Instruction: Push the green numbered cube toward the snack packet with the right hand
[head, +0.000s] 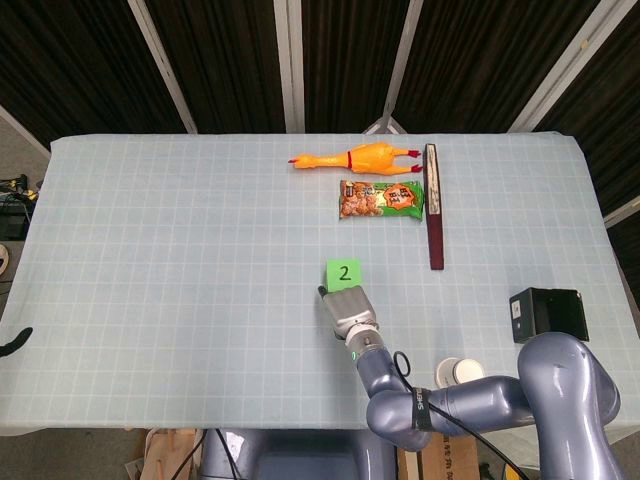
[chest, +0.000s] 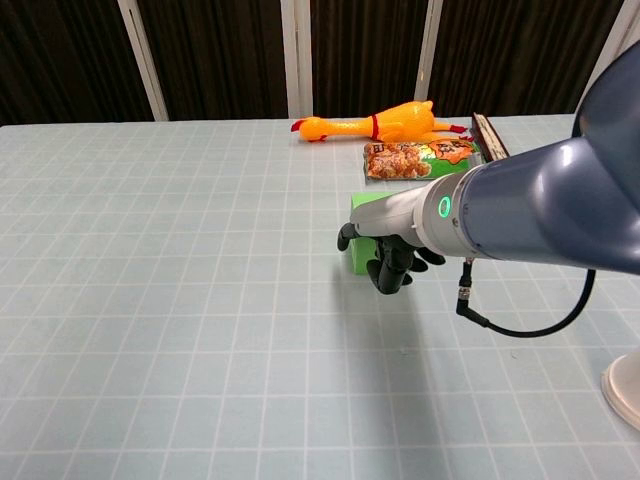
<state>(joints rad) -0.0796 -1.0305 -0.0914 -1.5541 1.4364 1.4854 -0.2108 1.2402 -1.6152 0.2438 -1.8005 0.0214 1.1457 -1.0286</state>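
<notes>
Green numbered cube sits mid-frame with my right hand, fingers curled on nothing, just below it, so I should push squarely up-frame toward the snack packet.

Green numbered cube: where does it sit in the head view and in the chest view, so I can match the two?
Head view: green numbered cube lies just right of centre, directly beyond the right hand.
Chest view: the cube shows right of centre, partly hidden by the hand.
Shared landmark: the snack packet lies beyond the cube, slightly to its right, in both views.
</notes>
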